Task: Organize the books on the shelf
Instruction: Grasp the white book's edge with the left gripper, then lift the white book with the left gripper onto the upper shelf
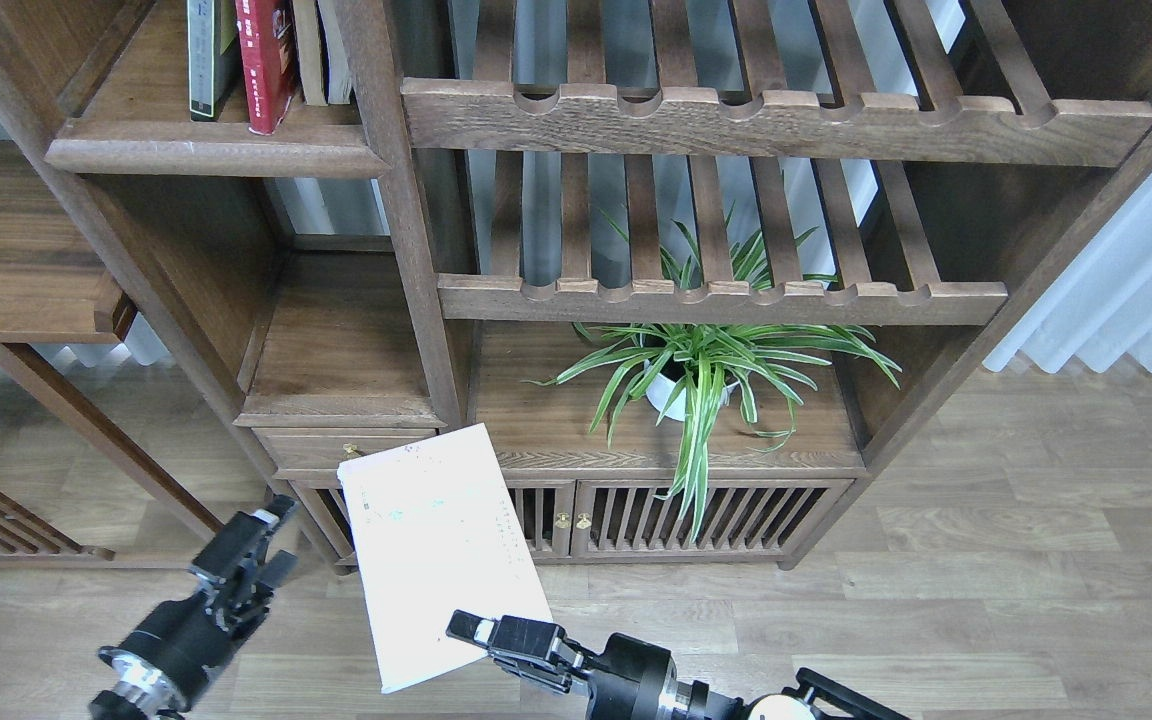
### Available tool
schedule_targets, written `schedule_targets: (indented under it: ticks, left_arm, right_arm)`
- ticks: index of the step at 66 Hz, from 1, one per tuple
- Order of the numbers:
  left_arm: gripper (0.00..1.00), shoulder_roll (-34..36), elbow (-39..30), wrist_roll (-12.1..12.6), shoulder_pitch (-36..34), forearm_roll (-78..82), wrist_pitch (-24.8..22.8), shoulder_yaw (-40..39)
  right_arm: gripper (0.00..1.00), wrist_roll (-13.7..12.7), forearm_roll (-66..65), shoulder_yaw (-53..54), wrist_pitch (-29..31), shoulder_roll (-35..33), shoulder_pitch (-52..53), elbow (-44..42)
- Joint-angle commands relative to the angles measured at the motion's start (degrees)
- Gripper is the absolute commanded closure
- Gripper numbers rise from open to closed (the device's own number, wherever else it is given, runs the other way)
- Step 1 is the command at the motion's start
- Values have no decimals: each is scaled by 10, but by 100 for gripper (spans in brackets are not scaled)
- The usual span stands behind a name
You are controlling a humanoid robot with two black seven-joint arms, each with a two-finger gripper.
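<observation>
The thin pale lavender-white paperback [441, 560] is held flat and tilted in front of the low cabinet, low in the view. My right gripper [476, 632] is shut on its lower right edge. My left gripper [269, 545] is open and empty, just left of the paperback and apart from it. The red book [266, 60] and the yellow-green-and-dark-grey book [208, 55] stand upright side by side on the solid dark-brown shelf [216, 155] at the top left. Their tops are cut off by the view's edge.
Two beige books [321, 50] stand right of the red one against the upright post [391, 200]. Slatted notched shelves [726, 300] fill the right half. A potted spider plant [696, 370] stands on the low cabinet [536, 440]. A side table [16, 260] is at the left.
</observation>
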Motion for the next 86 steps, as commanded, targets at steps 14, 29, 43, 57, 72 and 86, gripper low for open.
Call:
schedule_targets:
  ticks: [14,29,43,57,72,86]
  left_arm:
    - [10,-30,10,3,1,22,0,25]
    - [36,-50,11,-4,-1,21,0,44]
    - [91,-69,11,-5,-1,19,0,36]
    - [100,-81,7,0,-5,21,0,-4]
    - [100,0,-53,7,-5,25,0,-130]
    - [100,119,-91,2,-50,27,0,-280]
  right_arm:
    - [95,0,-5,1,0,11,-4,-3]
    - [95,0,-6,1,0,11,-12,-3]
    - [94,-3,-8,2,0,11,-15,-2]
    - [10,12,-61,4,0,11,-18,-11]
    - [0,15,-88,12,0,11,-19,-16]
    - [0,15,-89,13,0,11,-20,-24]
